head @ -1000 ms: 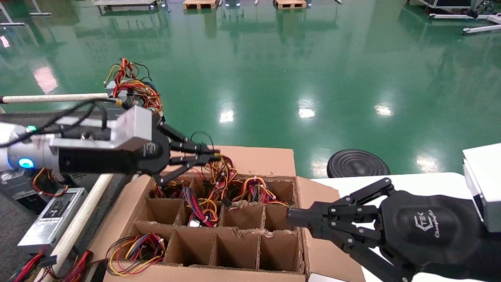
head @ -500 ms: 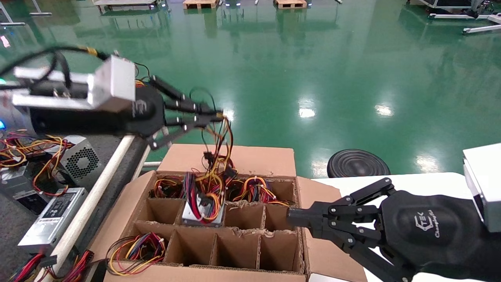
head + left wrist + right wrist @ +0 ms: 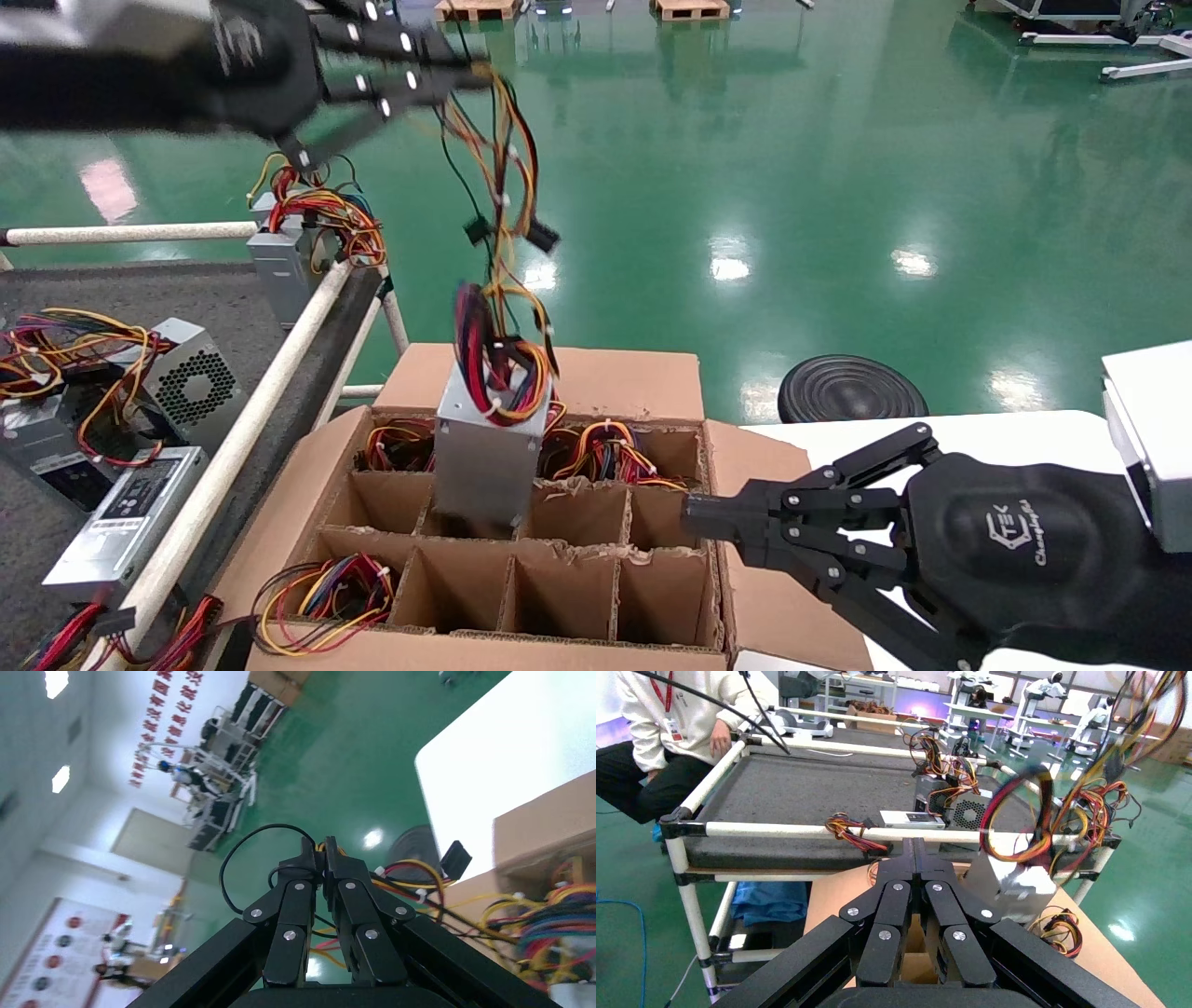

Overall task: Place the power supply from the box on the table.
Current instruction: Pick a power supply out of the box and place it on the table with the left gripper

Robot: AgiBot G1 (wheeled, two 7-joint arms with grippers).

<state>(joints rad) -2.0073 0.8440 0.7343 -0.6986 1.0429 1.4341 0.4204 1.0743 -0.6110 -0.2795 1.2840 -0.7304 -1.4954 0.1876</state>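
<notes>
Because the left gripper (image 3: 466,70) pinches only the wires (image 3: 503,158), the power supply (image 3: 489,447) dangles from them in the head view, its lower end level with the grid of the box (image 3: 521,550) near the far-left cells. I judge a wire could slip from the pinch, or the swinging case could snag a divider on the way left to the table (image 3: 84,289). The right gripper (image 3: 694,517) is parked, closed, over the box's right wall.

The left wrist view alone shows the fingertips (image 3: 309,857) clamped on a few strands.

The right wrist view alone shows the table's whole far spread.
</notes>
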